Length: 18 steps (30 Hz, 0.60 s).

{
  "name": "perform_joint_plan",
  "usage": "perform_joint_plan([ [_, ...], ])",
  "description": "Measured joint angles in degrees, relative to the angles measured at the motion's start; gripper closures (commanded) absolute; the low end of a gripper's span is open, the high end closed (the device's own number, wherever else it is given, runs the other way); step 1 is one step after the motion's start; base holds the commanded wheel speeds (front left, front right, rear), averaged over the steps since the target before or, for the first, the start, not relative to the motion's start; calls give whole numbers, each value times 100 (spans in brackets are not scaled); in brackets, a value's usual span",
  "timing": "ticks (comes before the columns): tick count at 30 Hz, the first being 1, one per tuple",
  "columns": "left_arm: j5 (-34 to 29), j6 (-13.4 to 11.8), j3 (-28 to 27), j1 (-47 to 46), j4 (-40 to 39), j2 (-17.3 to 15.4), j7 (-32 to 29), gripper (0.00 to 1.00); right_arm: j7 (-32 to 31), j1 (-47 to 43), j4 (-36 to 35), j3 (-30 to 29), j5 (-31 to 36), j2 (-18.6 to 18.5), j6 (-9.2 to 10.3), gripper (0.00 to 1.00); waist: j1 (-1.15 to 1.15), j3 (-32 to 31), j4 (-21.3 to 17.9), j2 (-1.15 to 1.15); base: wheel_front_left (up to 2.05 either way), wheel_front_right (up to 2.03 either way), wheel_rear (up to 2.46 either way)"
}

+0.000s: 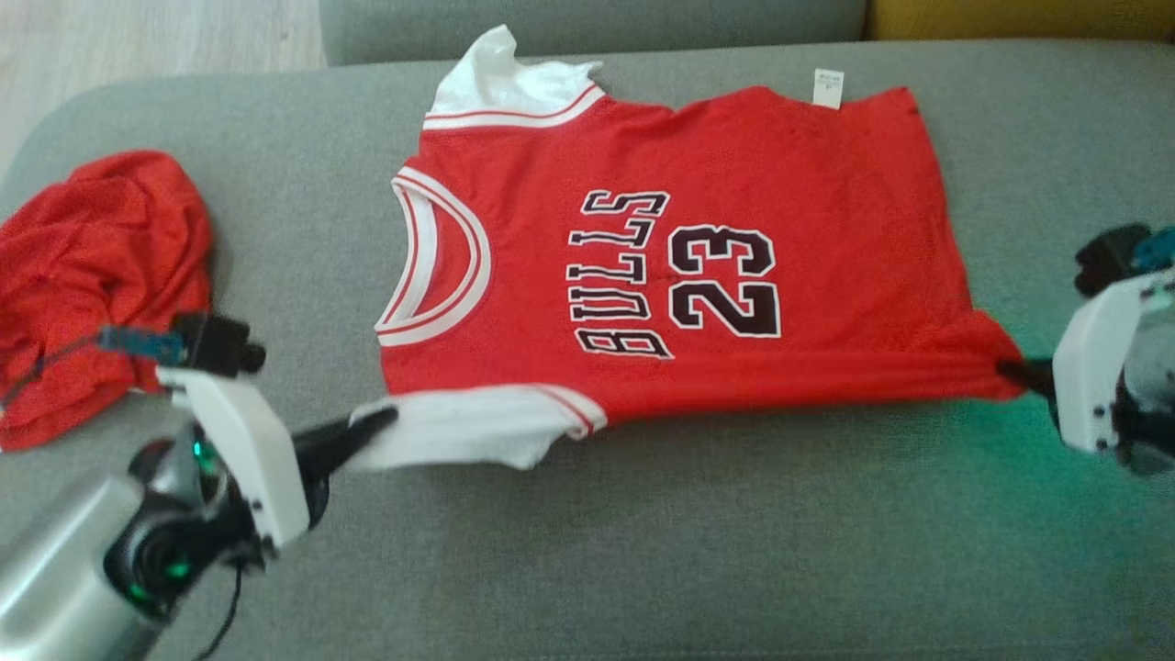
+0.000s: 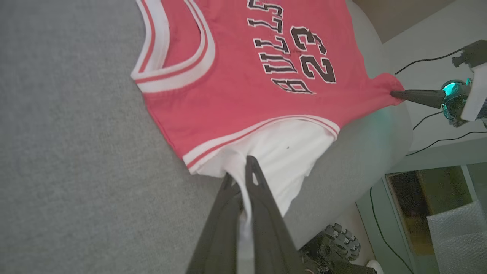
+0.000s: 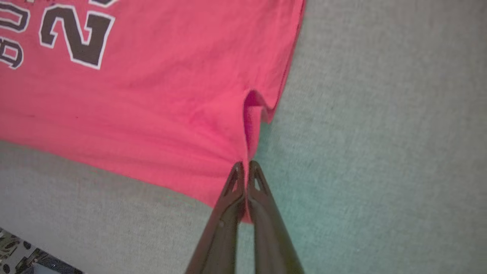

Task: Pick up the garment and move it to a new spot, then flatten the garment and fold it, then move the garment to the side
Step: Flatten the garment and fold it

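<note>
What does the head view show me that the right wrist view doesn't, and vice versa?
Head, not right wrist: the left gripper, jaws shut on the white sleeve; the collar; a crumpled red cloth at far left. Right wrist, not head: the raised fold in the fabric just past the pinch. Both: the red jersey with its number, spread on the grey cushion, and the right gripper, jaws shut on the hem corner.

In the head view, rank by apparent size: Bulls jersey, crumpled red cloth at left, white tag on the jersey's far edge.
1. Bulls jersey
2. crumpled red cloth, partly cut off at the frame edge
3. white tag
</note>
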State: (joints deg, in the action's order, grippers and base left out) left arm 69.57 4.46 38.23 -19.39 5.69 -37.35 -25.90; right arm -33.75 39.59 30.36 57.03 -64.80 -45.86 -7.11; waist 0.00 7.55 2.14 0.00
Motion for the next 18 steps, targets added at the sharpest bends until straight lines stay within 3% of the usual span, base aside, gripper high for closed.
perform_joint_plan([
  [18,-498,8,16,-2137,1206,717,-282,100,182,1316,721,-130,419,615,0,100,1,961,-21,0,0,0,0],
])
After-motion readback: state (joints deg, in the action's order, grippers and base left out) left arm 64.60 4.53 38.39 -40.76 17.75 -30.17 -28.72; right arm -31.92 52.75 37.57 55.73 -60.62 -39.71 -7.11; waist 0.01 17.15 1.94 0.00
